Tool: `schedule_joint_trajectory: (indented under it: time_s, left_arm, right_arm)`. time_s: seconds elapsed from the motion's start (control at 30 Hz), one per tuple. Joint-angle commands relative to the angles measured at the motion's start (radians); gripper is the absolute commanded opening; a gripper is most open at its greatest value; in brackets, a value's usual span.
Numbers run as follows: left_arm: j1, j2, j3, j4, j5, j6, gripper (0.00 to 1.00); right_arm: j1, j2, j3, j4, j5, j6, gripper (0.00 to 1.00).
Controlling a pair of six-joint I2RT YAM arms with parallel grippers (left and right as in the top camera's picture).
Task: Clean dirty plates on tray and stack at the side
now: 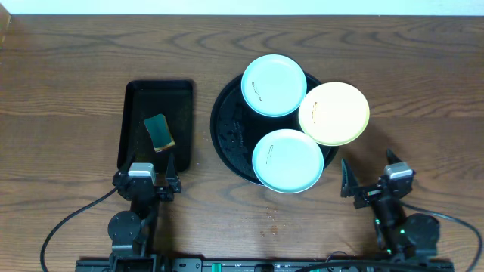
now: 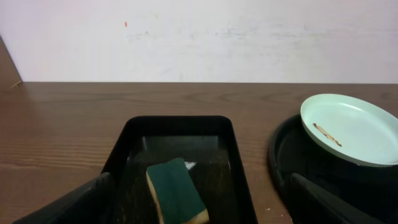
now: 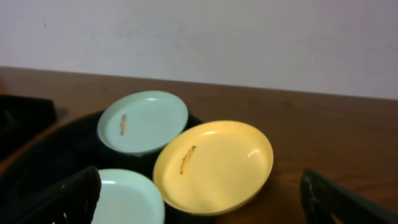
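Observation:
Three plates sit on the round black tray [image 1: 227, 132]. A mint-blue plate [image 1: 273, 85] with a brown smear is at the back. A pale yellow plate [image 1: 333, 112] with a smear overhangs the tray's right rim. A second mint-blue plate [image 1: 287, 160] is at the front. In the right wrist view the yellow plate [image 3: 214, 165] lies ahead, the back blue plate [image 3: 143, 121] behind it, and the front blue plate [image 3: 127, 199] at lower left. My left gripper [image 1: 148, 174] is open and empty near the table's front. My right gripper [image 1: 372, 173] is open and empty, right of the tray.
A narrow black rectangular tray [image 1: 136, 102] left of the round tray holds a green and yellow sponge [image 1: 159, 132], also in the left wrist view [image 2: 177, 193]. Bare wood tabletop [image 1: 423, 113] lies right of the plates. A white wall stands at the back.

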Motion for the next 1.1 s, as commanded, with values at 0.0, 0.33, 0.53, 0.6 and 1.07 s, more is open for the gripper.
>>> schedule_joint_trajectory:
  time_s: [0.0, 0.33, 0.53, 0.6, 1.07]
  left_arm:
    - [0.003, -0.004, -0.01, -0.041, 0.037, 0.01, 0.86]
    - [0.003, -0.004, -0.01, -0.041, 0.037, 0.01, 0.86]
    - [0.003, -0.004, -0.01, -0.041, 0.037, 0.01, 0.86]
    - [0.003, -0.004, -0.01, -0.04, 0.037, 0.01, 0.86]
    - [0.003, -0.004, -0.01, -0.029, 0.047, 0.009, 0.98]
  right_arm:
    - [-0.004, 0.122, 0.229, -0.056, -0.006, 0.039, 0.99]
    - [-0.001, 0.817, 1.073, -0.791, -0.196, 0.027, 0.99]
    - [0.0, 1.149, 1.29, -1.111, -0.303, 0.039, 0.99]
    - [0.001, 1.203, 1.289, -1.135, -0.348, 0.039, 0.98]
    - [0.174, 1.3, 1.023, -1.036, -0.015, 0.32, 0.57]
